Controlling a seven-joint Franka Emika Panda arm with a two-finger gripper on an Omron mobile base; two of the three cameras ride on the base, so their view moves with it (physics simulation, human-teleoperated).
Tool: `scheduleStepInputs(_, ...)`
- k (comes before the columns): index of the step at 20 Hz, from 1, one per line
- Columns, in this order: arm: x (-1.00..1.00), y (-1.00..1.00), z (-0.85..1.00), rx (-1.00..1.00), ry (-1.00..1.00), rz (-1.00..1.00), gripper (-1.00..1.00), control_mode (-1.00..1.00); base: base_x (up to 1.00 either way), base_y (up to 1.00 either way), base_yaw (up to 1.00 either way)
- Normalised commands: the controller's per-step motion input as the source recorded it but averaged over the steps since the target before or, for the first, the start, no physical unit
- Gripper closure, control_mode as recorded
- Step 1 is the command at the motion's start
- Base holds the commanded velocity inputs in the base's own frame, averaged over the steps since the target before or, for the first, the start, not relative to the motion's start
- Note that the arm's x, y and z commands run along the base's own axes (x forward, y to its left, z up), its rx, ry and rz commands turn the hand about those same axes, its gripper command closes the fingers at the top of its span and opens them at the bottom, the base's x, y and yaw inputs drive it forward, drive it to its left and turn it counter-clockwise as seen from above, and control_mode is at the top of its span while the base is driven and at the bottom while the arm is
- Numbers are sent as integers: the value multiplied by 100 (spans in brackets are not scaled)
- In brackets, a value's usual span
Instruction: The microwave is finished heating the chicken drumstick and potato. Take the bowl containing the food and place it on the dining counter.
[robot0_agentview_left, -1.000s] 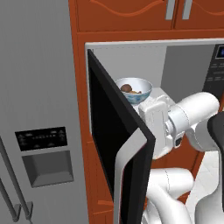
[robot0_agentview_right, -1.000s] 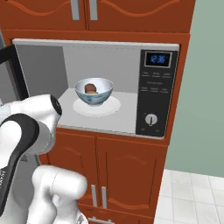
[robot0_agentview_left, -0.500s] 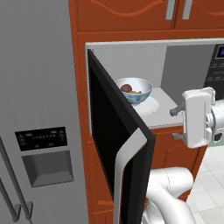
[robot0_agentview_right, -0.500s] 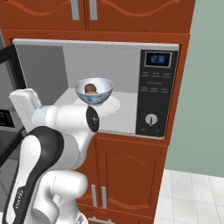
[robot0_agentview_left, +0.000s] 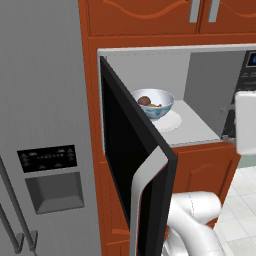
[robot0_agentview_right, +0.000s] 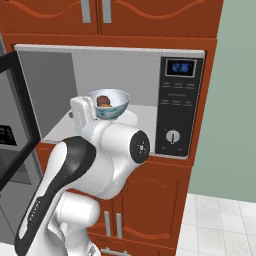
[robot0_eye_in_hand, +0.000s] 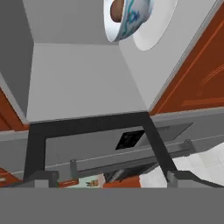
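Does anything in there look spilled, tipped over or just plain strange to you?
Nothing stands out. The bowl sits upright on the round white plate inside the microwave, with the food still inside it and nothing spilled on the floor of the oven. The microwave door simply hangs wide open.

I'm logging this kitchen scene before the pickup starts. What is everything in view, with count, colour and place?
microwave: one, silver frame, built into the cabinets, cavity open
microwave door: one, black glass, swung wide open to the left
bowl: one, white with pale blue pattern, on the white turntable plate inside the microwave
food: dark brown lump and smaller tan piece, in the bowl
refrigerator: one, grey, left of the microwave
cabinets: reddish-brown wood, above and below the microwave
floor: white tiles, lower right
arm: one, white with dark joints, in front of the microwave
fingers: two, dark, spread open, holding nothing
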Motion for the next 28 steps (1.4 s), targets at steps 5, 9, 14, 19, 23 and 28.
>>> scheduleStepInputs(5, 100, -31, -8, -1, 19, -15, -100, -100, 0, 0, 0)
scheduleStepInputs(9, 75, 5, -18, -14, 9, -1, -100, -100, 0, 0, 0)
scheduleStepInputs(14, 60, 23, -16, -13, 4, 0, -100, -100, 0, 0, 0)
scheduleStepInputs(19, 96, 12, -39, -5, 0, -11, -100, -100, 0, 0, 0)
scheduleStepInputs(23, 98, 0, -44, -1, 0, -14, -100, -100, 0, 0, 0)
scheduleStepInputs(28, 87, 0, -12, 0, 2, -10, -100, -100, 0, 0, 0)
